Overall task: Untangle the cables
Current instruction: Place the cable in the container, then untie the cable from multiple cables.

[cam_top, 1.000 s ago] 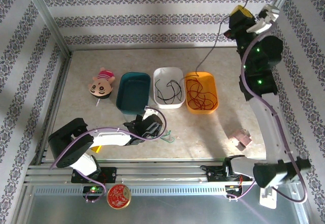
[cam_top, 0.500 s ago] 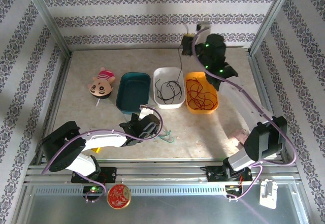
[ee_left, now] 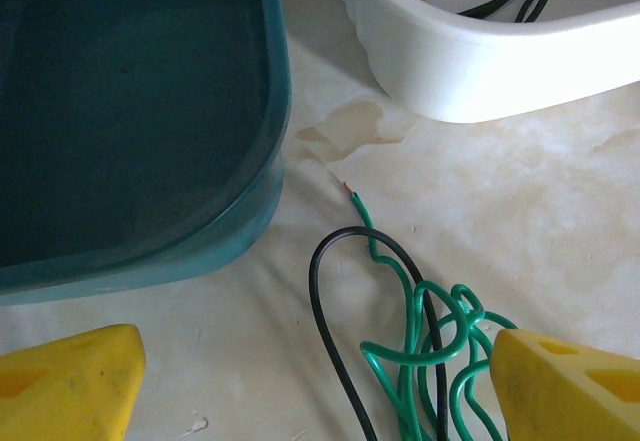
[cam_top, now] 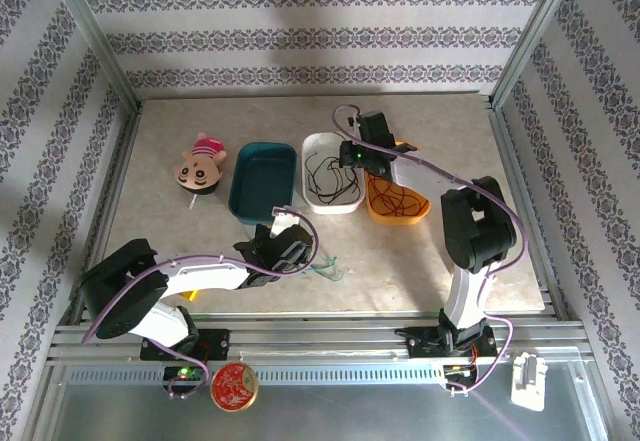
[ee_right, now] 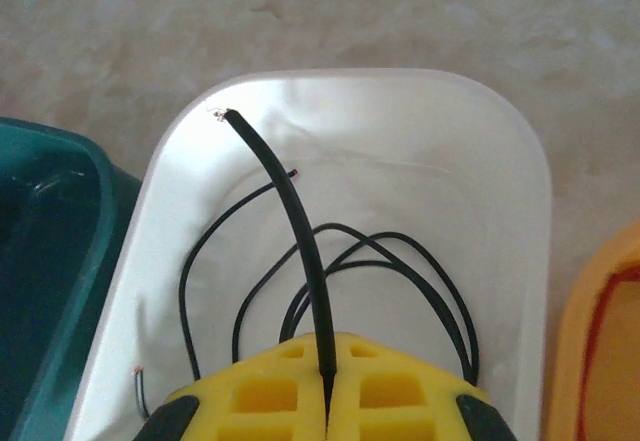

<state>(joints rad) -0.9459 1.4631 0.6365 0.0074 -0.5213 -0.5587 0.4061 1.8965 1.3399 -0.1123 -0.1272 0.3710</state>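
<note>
**A:** Left side first. Where does the knot lie from the left gripper (ee_left: 315,391)?

**B:** Right under it, on the table just in front of the white plastic tray. The curly green wire (ee_left: 420,346) bunches close to one yellow finger (ee_left: 565,381), off-centre. A thin black wire on the table (ee_left: 318,291) seems threaded through its loops. The green wire's bare tip points away from the wrist, toward the gap between the teal bin and the white plastic tray (ee_left: 480,71). So its long axis runs along the reach, across the line the jaws close on.

**A:** And the jaws?

**B:** Wide apart, with nothing in them. That arm lies low, stretched over the table, and is by far the nearer one to the knot.

**A:** The right gripper (ee_right: 327,386)?

**B:** Pinched tight on a stiff black wire (ee_right: 290,211) that sticks forward over the white tray, where other black wires coil. Its arm reaches across the orange plastic tray (cam_top: 415,209) holding the red wires (cam_top: 395,201).
</note>
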